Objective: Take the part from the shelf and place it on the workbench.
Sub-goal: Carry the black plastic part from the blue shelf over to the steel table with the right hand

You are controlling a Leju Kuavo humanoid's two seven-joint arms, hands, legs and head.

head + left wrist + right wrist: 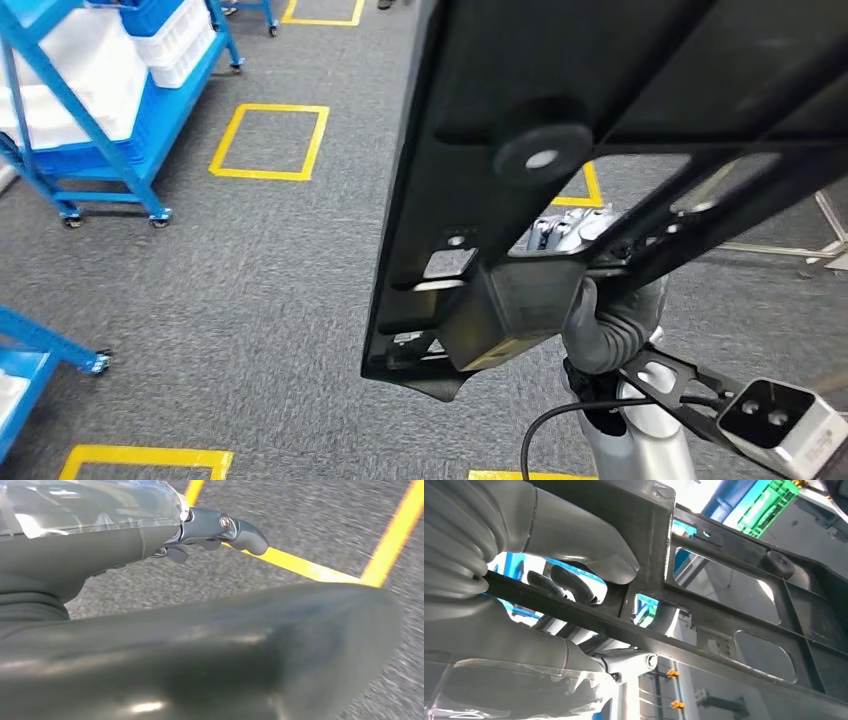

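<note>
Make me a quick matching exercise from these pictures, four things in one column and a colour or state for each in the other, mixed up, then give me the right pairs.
Things:
1. part
2. shelf cart
3. floor squares
4. right hand

Descriptions:
A. blue frame on wheels, holding white bins
B. yellow tape outlines on grey carpet
C. large black plastic frame with cut-outs, held up in the air
D. grey, gripping a bar of the black frame

Pairs: 1-C, 2-A, 3-B, 4-D
</note>
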